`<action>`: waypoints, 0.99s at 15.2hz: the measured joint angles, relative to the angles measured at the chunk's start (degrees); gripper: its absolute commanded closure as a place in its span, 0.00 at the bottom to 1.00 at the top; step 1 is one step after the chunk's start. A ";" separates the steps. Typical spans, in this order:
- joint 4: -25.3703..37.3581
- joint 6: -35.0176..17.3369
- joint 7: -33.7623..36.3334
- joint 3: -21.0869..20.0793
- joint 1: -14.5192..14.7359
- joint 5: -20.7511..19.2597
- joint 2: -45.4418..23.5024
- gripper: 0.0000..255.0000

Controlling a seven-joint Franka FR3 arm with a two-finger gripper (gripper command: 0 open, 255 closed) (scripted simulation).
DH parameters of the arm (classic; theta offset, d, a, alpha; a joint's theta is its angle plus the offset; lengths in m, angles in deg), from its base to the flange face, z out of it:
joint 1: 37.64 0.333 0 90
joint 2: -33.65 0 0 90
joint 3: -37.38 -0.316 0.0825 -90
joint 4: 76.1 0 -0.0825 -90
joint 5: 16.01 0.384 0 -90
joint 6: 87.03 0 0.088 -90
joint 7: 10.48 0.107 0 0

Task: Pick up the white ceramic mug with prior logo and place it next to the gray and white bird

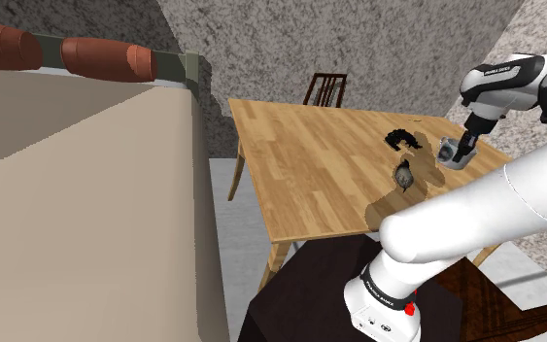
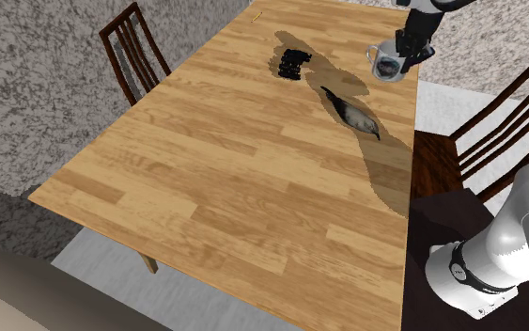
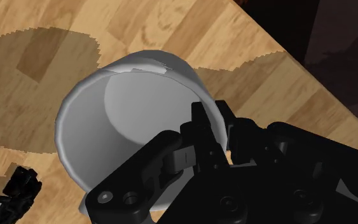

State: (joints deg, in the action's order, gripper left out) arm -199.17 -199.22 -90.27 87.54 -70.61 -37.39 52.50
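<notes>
Hand (image 2: pixel 406 47) on mug (image 2: pixel 387 65) rim, above table (image 2: pixel 215 179)

Shoulder view. A light wooden tabletop (image 1: pixel 300 165) stands at centre, with a dark wooden slat-backed chair (image 1: pixel 326 90) at its far edge. Near the tabletop's right edge, the black hand (image 1: pixel 462 146) of the white robot arm (image 1: pixel 475 209) grips a pale grey cylindrical mug (image 1: pixel 450 153). Left of the mug and nearer lies a small grey-and-white bird figure (image 1: pixel 403 176); beyond the bird, a small black lumpy object (image 1: pixel 398 138). A large beige block (image 1: pixel 77 214) occupies the left foreground.
</notes>
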 measured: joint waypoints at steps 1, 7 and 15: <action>0.53 -0.07 -1.49 1.15 -0.26 0.06 -0.27 1.00; 6.74 -2.04 -13.71 11.96 1.02 5.54 -7.89 1.00; 8.81 -6.50 -26.85 21.14 1.41 16.71 -18.81 1.00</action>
State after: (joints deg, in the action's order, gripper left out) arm -190.35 -205.72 -117.12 108.68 -69.20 -20.69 33.69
